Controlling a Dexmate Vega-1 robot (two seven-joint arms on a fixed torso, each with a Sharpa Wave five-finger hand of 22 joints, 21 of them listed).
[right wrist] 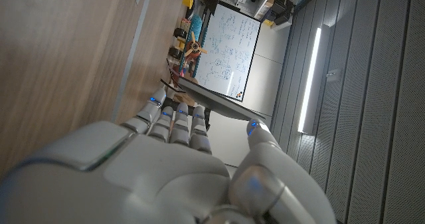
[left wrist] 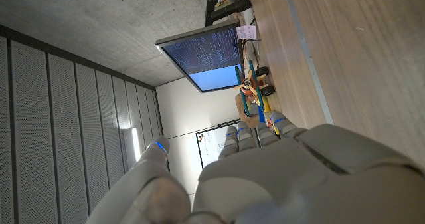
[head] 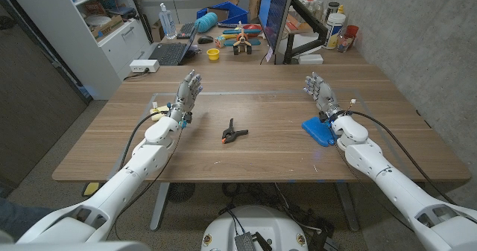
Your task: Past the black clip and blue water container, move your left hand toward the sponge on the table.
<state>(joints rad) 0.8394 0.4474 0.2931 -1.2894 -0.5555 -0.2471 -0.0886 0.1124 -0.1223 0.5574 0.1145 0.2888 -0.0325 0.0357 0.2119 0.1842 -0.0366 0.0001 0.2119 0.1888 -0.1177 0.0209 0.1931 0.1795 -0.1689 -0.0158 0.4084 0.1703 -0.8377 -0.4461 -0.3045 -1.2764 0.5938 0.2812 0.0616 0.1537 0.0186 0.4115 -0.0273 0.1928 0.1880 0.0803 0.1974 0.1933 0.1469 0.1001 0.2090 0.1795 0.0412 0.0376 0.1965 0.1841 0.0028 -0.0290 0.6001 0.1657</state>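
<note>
**Operator:** My left robot hand is up off the table on the left side, fingers spread and reaching away from me, nothing in it. The right robot hand is the same over on the right: fingers apart, holding nothing.

**Observer:** Where's the sponge?

**Operator:** There's a pale yellow piece just beside my left wrist, half hidden by the arm. I take that for the sponge, but I can't be sure from here. The black clip lies mid-table, and the blue water container sits flat under my right wrist.

**Observer:** So what worries you?

**Operator:** If that yellow thing is the sponge, the forearm is nearly on top of it. Pulling back or dropping the elbow could nudge it toward the table edge before the fingers ever get near. And if I sweep right toward the clip first, the trailing cable on the arm could drag across the surface and catch it.

**Observer:** And the wrist view?

**Operator:** No help; it looks past the hand at a monitor and clutter beyond.
</note>
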